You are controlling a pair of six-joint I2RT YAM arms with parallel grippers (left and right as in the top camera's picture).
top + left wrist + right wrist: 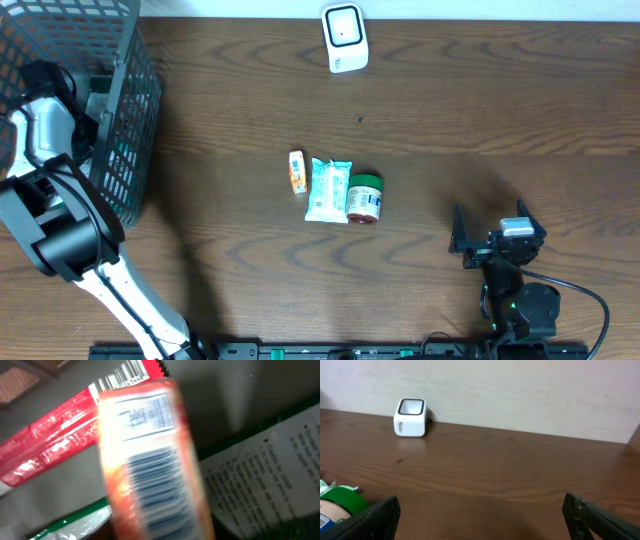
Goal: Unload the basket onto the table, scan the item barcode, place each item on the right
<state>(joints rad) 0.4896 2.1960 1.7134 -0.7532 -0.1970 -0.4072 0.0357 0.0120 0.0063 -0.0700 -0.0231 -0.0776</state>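
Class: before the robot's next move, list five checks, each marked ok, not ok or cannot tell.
1. Scanner stands unobstructed: ok.
2. Orange item shows its barcode to the left wrist camera: ok, though blurred.
3. Grip on it: cannot tell; left gripper out of sight.
4. Right gripper open, empty: ok.
5. Jar, packet, small box lie apart from scanner: ok.

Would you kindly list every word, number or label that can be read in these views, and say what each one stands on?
"Caution": white sheet, first word only; the rest is blurred.
On the red packet: digits under its barcode, too blurred.
On the orange packet: barcode and table, smeared, unreadable.
On the scanner: front lettering too small.
On the teal pouch and jar: print too small.
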